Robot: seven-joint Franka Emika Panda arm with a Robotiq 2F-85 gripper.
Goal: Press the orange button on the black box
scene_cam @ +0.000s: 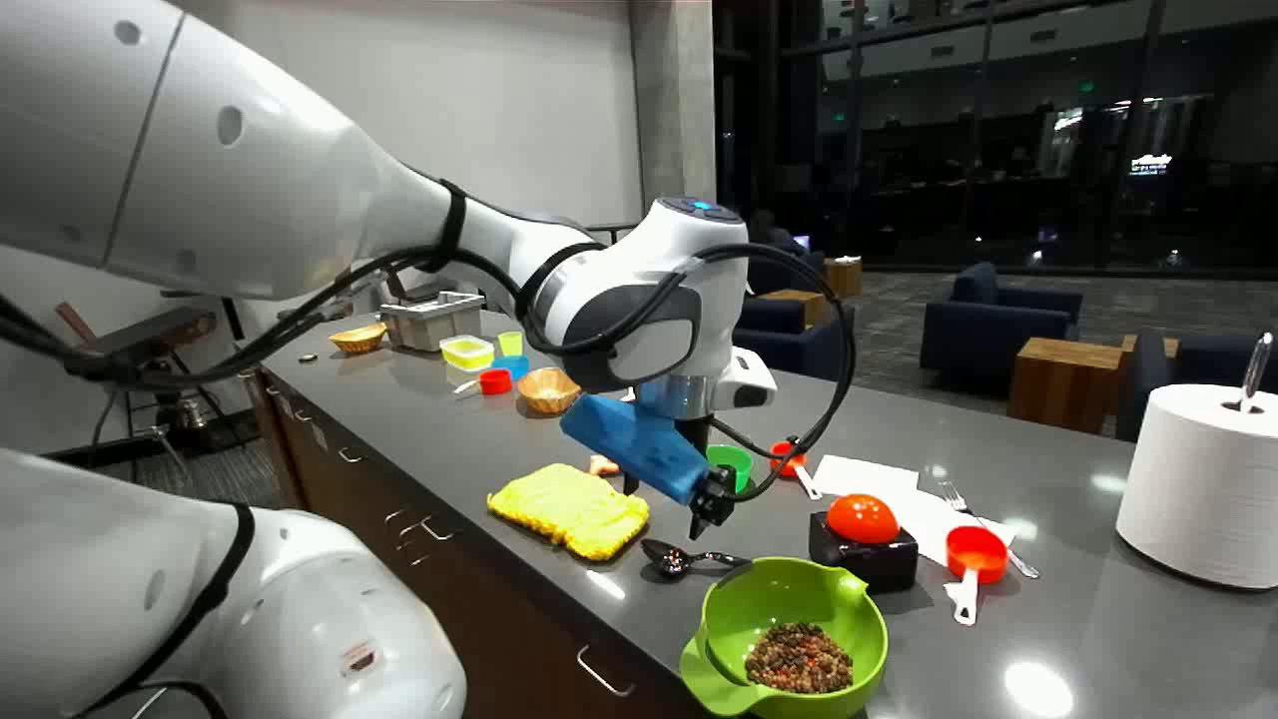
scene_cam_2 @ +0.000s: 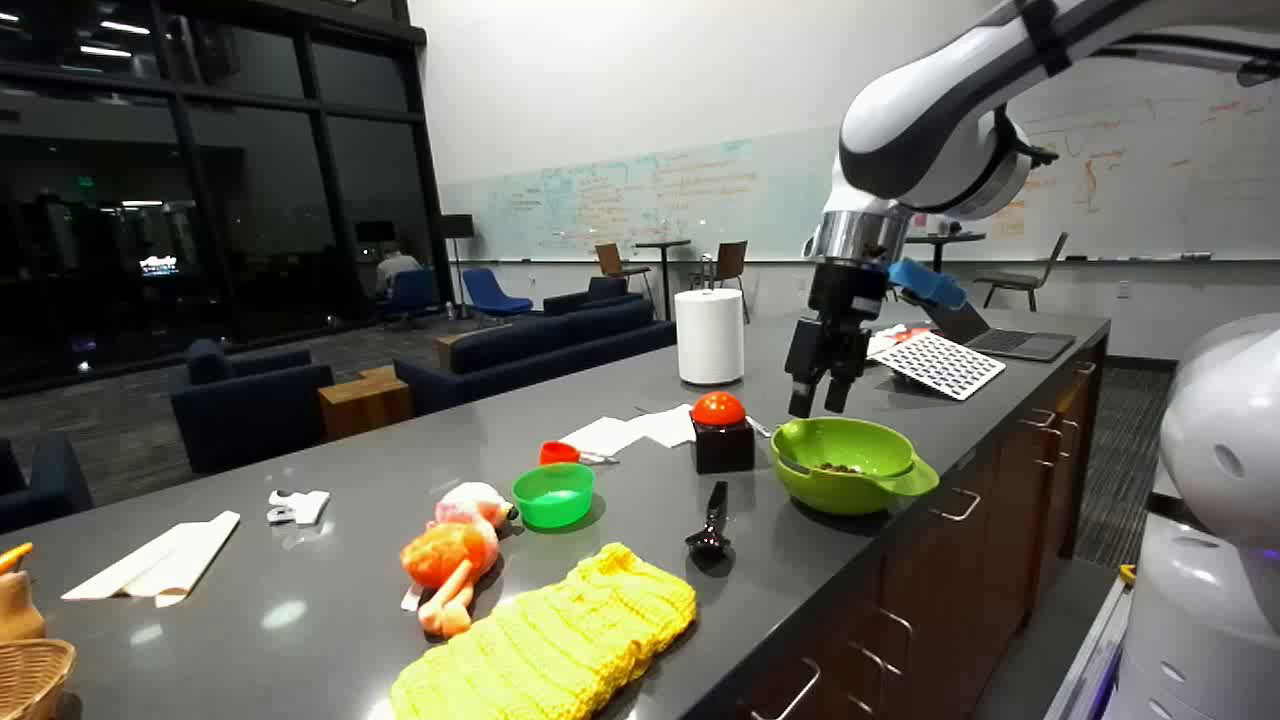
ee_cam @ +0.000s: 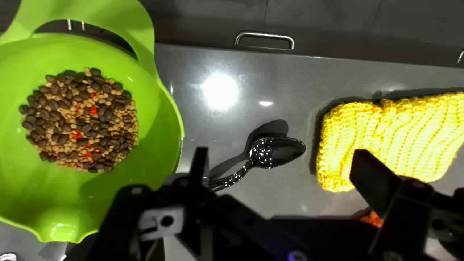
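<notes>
Dark windows (scene_cam_2: 90,230) fill the upper left of an exterior view, with a grey counter (scene_cam_2: 340,560) running below them. Your target, the orange button (scene_cam: 864,518), caps the black box (scene_cam: 864,564) right of centre in an exterior view; it is a round dome facing up, so it gives you no long axis to match. Just beside the box, toward the bottom of that frame, sits the green bowl (scene_cam: 741,607), and to the box's right rests a red measuring cup (scene_cam: 976,552). Your gripper (ee_cam: 279,154) has its fingers (ee_cam: 373,181) spread wide and holds nothing; the black spoon (ee_cam: 268,154) seen between them in the wrist view lies on the counter below. Your coming move turns on the sideways gap: the button lies right of the fingertips (scene_cam: 707,514) in an exterior view, while in an exterior view the same button (scene_cam_2: 718,408) lies left of them, near the middle of the frame. You cannot make the button out in the wrist view, so trust the exterior views for alignment. Probably you want the fingertips brought together, carried across at height, centred above the dome, then pressed straight down. Dropping early could clip the bowl's rim.
</notes>
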